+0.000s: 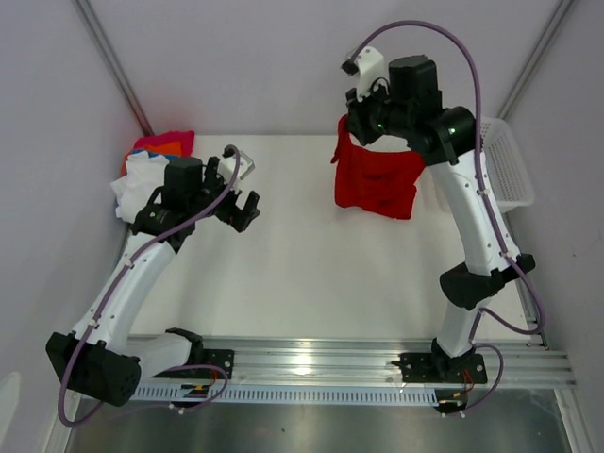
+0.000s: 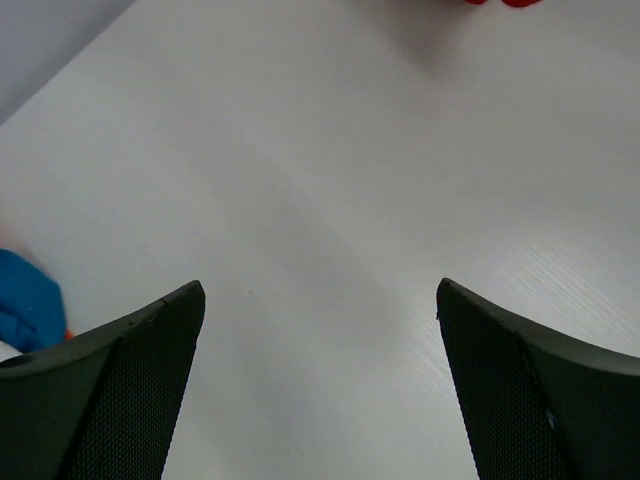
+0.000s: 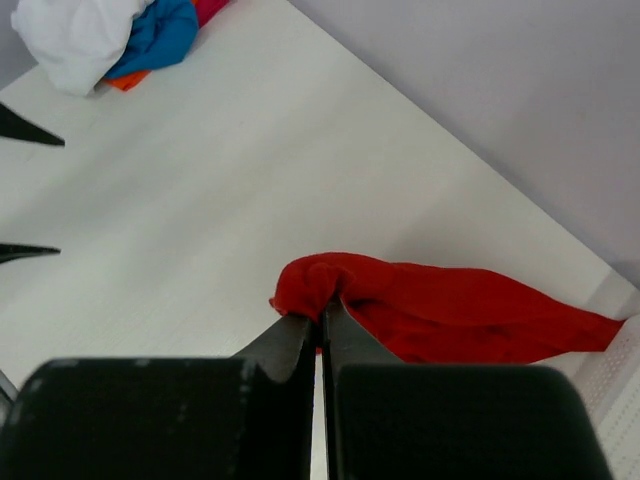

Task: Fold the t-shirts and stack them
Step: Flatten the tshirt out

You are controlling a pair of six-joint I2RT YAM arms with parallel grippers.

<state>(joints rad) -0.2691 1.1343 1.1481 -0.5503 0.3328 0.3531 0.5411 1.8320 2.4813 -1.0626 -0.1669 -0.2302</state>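
The white bench (image 1: 283, 283) lies mostly bare between the two arms, which looks like room kept free for spreading a garment flat. Above its far right part hangs the large red t-shirt (image 1: 377, 184), lifted so that it dangles in a bunched curtain; holding it up this way probably lets the cloth fall open before it is laid down to fold. Beside it, at the right edge, stands the white mesh basket (image 1: 510, 170), apart from the shirt. In the far left corner sits the heap of other t-shirts (image 1: 142, 179), white on top with blue, orange and pink showing beneath, seemingly waiting their turn. The right arm's fingers (image 3: 328, 322) are pressed fully together on a gathered fold of the red shirt, which spills out ahead of their tips and off to one side. The left arm's fingers (image 1: 245, 203) are spread wide and hold nothing, well above bare bench just beside the heap, well apart from the red shirt.
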